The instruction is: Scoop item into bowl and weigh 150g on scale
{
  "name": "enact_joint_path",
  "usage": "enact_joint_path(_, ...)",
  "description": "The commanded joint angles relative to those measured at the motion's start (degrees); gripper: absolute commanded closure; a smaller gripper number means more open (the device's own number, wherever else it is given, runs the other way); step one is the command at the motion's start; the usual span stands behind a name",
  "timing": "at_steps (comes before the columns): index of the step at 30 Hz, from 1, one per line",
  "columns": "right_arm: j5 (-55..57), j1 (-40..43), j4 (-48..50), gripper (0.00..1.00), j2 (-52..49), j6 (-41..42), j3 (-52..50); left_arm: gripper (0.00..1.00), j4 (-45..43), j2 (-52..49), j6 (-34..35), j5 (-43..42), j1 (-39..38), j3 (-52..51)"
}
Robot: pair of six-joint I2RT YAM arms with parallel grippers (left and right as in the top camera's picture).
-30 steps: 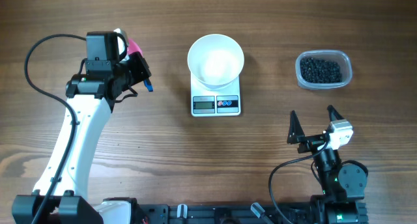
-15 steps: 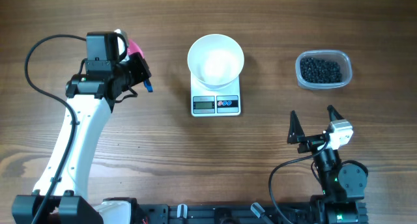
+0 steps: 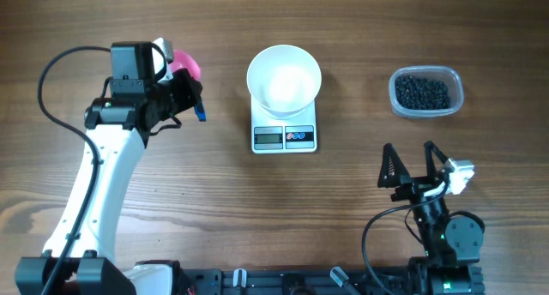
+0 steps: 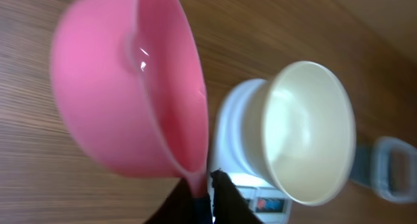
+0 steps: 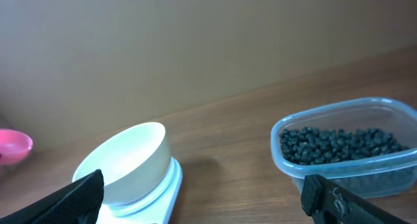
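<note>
A pink scoop (image 3: 184, 68) hangs left of the bowl, and my left gripper (image 3: 190, 94) is shut on its handle. In the left wrist view the scoop (image 4: 124, 87) looks empty, its handle pinched at my left gripper (image 4: 205, 188). The white bowl (image 3: 284, 76) (image 4: 313, 133) (image 5: 124, 159) sits empty on the white scale (image 3: 284, 137) (image 4: 236, 139) (image 5: 168, 188). The item, small black beads (image 3: 421, 92) (image 5: 339, 144), fills a clear tub at the right. My right gripper (image 3: 410, 171) (image 5: 202, 198) stands open near the front edge, holding nothing.
The clear plastic tub (image 3: 455, 105) (image 5: 326, 175) stands on the wooden table (image 3: 360, 38) right of the scale; its corner (image 4: 393, 172) also shows in the left wrist view. The left arm's white link (image 3: 99, 183) crosses the table's left side.
The pink scoop has shifted slightly right and shows more of its cup from above. The right wrist has turned a little, its fingers still wide apart.
</note>
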State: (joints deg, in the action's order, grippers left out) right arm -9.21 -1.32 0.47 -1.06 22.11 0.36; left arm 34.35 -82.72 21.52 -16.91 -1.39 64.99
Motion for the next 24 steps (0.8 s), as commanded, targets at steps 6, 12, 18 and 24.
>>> enact_joint_path(6,-2.45,-0.22,0.33,0.0,-8.7,5.25,-0.04,0.85,-1.27,-13.16,-6.12,4.57,-0.66,-3.23)
enact_joint_path(12,-2.45,-0.22,0.39,0.0,-16.41,18.6,-0.04,0.58,-3.19,-18.99,-6.14,4.63,-0.66,-3.23)
enact_joint_path(18,-3.89,-0.22,0.85,0.0,-20.26,18.51,-0.04,0.23,-2.01,-18.99,-6.36,11.04,-0.63,-3.23)
enact_joint_path(24,-14.16,-0.22,0.42,0.0,-22.56,1.6,13.42,0.21,5.53,-18.86,-1.16,17.05,-2.32,1.75)
